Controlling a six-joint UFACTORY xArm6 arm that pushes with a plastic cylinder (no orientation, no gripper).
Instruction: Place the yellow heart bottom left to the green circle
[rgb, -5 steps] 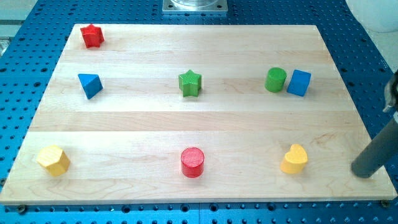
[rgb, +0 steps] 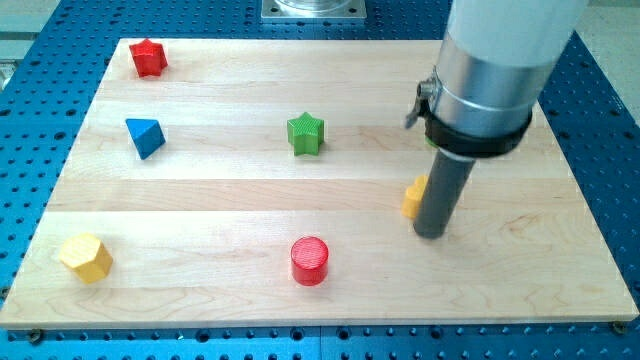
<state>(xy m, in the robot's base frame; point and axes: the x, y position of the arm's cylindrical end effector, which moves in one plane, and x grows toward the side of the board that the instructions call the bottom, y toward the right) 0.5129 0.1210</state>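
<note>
The yellow heart (rgb: 413, 197) lies on the wooden board (rgb: 200, 200), right of centre, with only its left part showing. My tip (rgb: 431, 233) rests on the board against the heart's right side, and the rod covers the rest of the heart. The arm's wide grey body hides the green circle and the blue cube at the upper right.
A green star (rgb: 306, 133) sits at upper centre and a red cylinder (rgb: 310, 261) at lower centre. A blue triangle (rgb: 145, 136) and a red star (rgb: 148, 58) are at the upper left. A yellow hexagon (rgb: 86, 257) is at the lower left.
The arm has swung in from the right edge to right of centre. The yellow heart has moved up and left from the lower right. The green circle and blue cube are now covered.
</note>
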